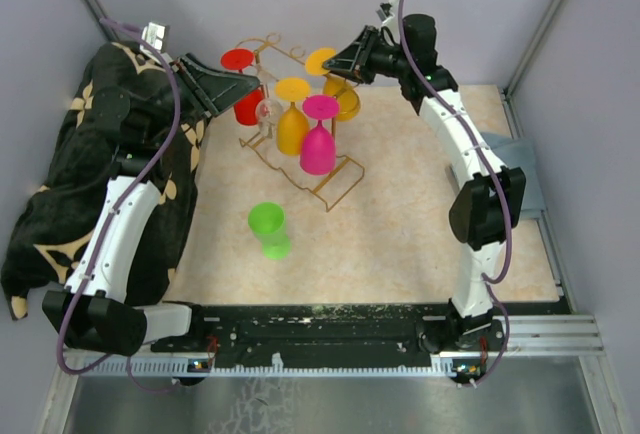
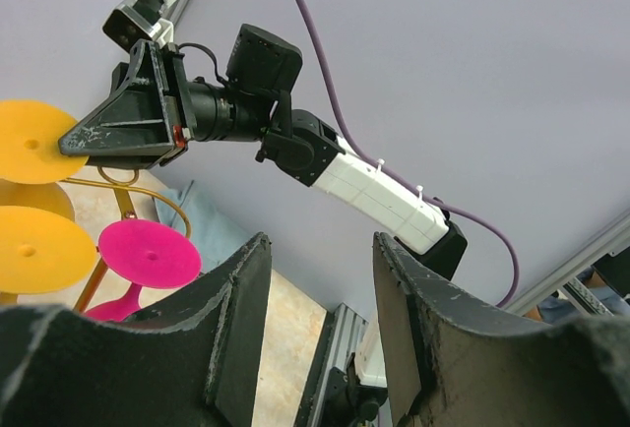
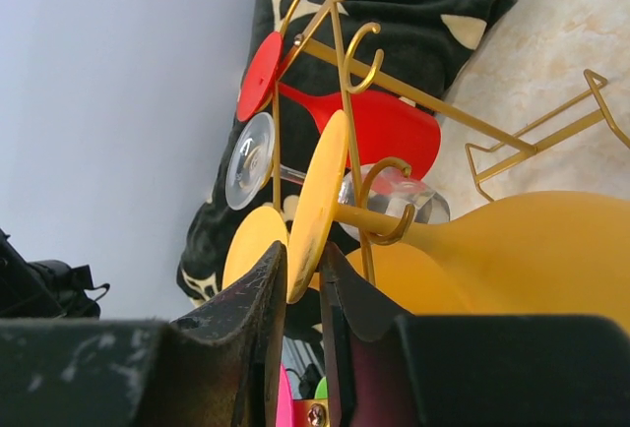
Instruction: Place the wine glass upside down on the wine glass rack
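Observation:
The gold wire wine glass rack (image 1: 335,186) stands at the back middle of the table. A yellow wine glass (image 1: 345,102) hangs upside down in it, its stem resting in a gold hook (image 3: 392,233) and its round foot (image 3: 320,201) on top. My right gripper (image 3: 303,270) straddles the rim of that foot, jaws slightly apart, with a thin gap showing beside the disc. It reaches the rack's far right end (image 1: 335,62). At the rack's left end my left gripper (image 1: 250,84) is open with nothing between its fingers (image 2: 236,299).
Red (image 1: 240,59), clear (image 1: 268,112), orange-yellow (image 1: 292,119) and pink (image 1: 318,144) glasses also hang inverted on the rack. A green glass (image 1: 268,229) stands on the table in front. A black patterned cloth (image 1: 60,184) covers the left side.

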